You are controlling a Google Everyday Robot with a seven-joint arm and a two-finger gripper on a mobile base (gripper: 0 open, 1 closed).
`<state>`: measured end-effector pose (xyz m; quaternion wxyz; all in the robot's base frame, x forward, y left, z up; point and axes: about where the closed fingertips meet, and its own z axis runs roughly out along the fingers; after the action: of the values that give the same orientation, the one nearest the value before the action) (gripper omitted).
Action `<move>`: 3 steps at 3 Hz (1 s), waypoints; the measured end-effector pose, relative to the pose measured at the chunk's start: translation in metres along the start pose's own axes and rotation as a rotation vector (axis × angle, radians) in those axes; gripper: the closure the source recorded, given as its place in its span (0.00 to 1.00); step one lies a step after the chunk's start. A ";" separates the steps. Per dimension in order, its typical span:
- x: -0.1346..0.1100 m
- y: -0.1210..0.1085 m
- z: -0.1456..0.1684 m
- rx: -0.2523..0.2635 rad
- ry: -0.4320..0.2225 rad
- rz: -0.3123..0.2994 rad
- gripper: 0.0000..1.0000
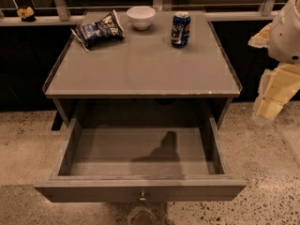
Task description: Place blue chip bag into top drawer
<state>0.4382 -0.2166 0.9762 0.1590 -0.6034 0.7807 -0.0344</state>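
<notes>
Drawer (93,190) open, chip bag (99,30) untouched at eleven o'clock — pickup comes next. Your gripper (269,108) hangs at three o'clock, its opening impossible to tell; reach across.

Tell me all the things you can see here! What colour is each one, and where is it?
crinkled dark-blue foil chip bag: one, dark blue with white lettering, back left of the tabletop
small round white bowl: one, white, back middle of the tabletop
upright blue soda can: one, blue, back of the tabletop, right of the bowl and apart from it
flat-topped grey-brown table: one, grey-brown, centre
wide shallow top drawer: one, grey-brown, pulled open below the tabletop
small metal knob: one, middle of the drawer front
small yellow object: one, back ledge, far left; cannot tell what it is
robot arm: one, white and cream, right edge
gripper: one, cream, right of the table, away from the bag
</notes>
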 end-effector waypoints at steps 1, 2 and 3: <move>-0.001 -0.001 0.000 0.002 0.000 -0.001 0.00; -0.018 -0.012 0.021 -0.020 0.015 -0.044 0.00; -0.056 -0.025 0.051 -0.038 0.041 -0.122 0.00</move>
<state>0.4889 -0.1630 0.9454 0.1292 -0.6519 0.7461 -0.0417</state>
